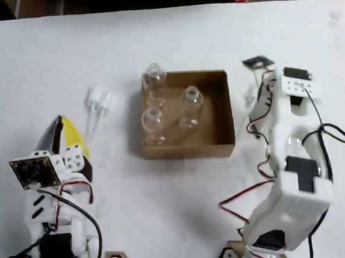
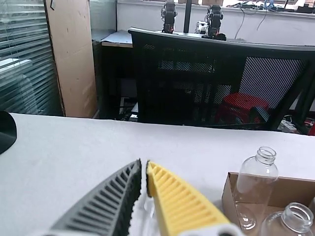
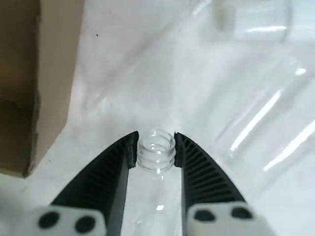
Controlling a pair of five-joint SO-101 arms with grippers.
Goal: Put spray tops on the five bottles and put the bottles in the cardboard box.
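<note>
The cardboard box (image 1: 218, 110) sits mid-table with three clear, uncapped bottles standing in it (image 1: 154, 77) (image 1: 191, 97) (image 1: 152, 121). Clear spray tops (image 1: 97, 102) lie on the table left of the box. My right gripper (image 3: 156, 142) is shut on the threaded neck of another clear bottle (image 3: 156, 150), just right of the box corner (image 3: 29, 73). From above, the right arm (image 1: 284, 95) covers that bottle. My left gripper (image 2: 143, 172), one grey and one yellow finger, is shut on nothing and hangs left of the box (image 2: 231, 196), below the spray tops. Two bottles (image 2: 258, 184) (image 2: 291, 221) show past it.
More clear plastic parts with thin tubes (image 3: 261, 24) lie on the white table beyond the held bottle. A black mesh chair (image 2: 221, 83) and a wooden panel (image 2: 74, 59) stand behind the table's far edge.
</note>
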